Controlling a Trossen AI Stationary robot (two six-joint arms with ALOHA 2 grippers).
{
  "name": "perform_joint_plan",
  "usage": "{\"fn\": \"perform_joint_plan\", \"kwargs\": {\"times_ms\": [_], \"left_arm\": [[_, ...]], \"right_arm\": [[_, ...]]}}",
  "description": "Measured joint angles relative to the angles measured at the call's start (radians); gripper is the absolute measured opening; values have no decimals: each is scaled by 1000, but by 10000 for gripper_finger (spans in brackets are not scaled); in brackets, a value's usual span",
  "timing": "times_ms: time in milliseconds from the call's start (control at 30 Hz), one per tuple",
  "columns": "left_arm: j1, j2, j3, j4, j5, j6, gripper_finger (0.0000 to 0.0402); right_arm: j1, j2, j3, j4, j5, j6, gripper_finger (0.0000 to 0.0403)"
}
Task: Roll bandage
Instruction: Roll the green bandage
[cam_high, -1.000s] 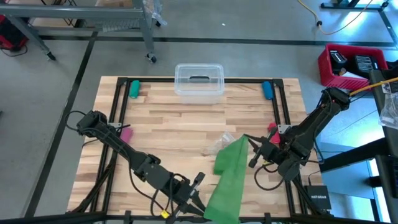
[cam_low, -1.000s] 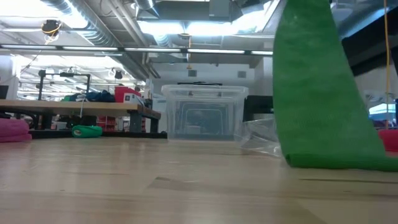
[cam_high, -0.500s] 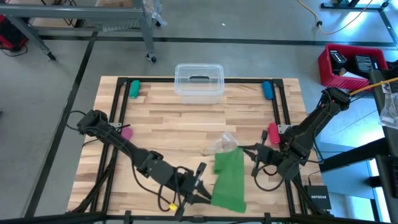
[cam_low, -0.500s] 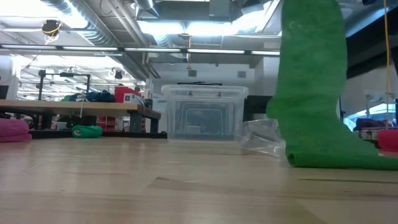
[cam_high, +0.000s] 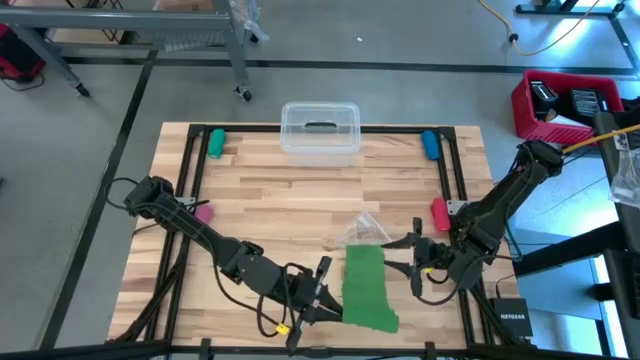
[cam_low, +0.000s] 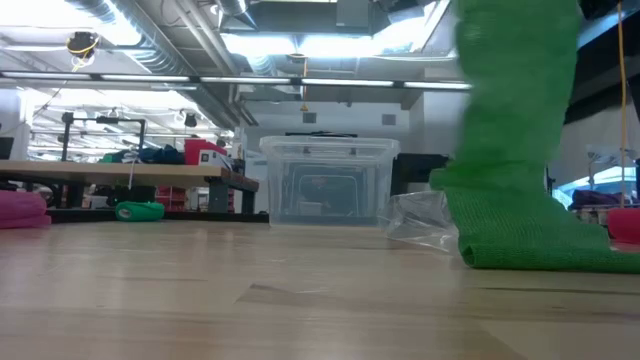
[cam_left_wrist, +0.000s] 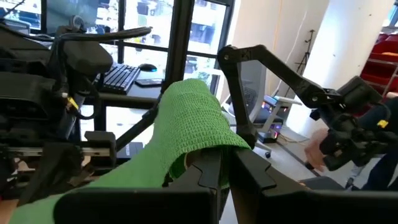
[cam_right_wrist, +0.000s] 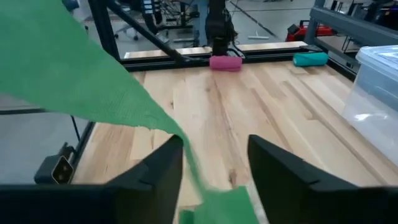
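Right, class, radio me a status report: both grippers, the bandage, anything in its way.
Left gripper shut on bandage near front edge. Right gripper open beside it, holding nothing. Clear bag touches bandage's far end.

Dark jointed arms (cam_high: 200, 232), black cables, blocky fingers (cam_right_wrist: 283, 180)

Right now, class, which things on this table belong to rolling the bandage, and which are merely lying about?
Belongs to the job:
bandage
left gripper, shut on it
right gripper, open

Lying about:
clear bin
plastic bag
pink roll
green roll
blue roll
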Motion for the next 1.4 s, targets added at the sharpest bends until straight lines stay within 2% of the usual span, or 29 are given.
{"fn": "perform_joint_plan", "kwargs": {"times_ms": [167, 333, 500, 700, 933, 1067, 1267, 1400], "left_arm": [[0, 0, 0, -8, 0, -1, 11], [0, 0, 0, -7, 0, -2, 11], [8, 0, 0, -6, 0, -4, 11], [35, 0, 0, -8, -3, 15, 11], [68, 0, 1, -48, -55, 30, 11], [79, 0, 1, -47, -68, 58, 11], [80, 0, 1, -41, -68, 65, 11], [77, 0, 1, -50, -68, 71, 11]], "right_arm": [[0, -51, 15, -12, -26, 21, 241], [0, -105, 63, -89, -174, -1, 277], [1, -128, 74, -161, -311, 49, 279], [1, -88, 74, -260, -348, 151, 266], [11, 16, 74, -261, -302, 154, 257], [93, 33, 46, -250, -155, 168, 253], [198, 41, -33, -186, 115, 296, 248], [212, 60, -75, -122, 145, 315, 248]]}}
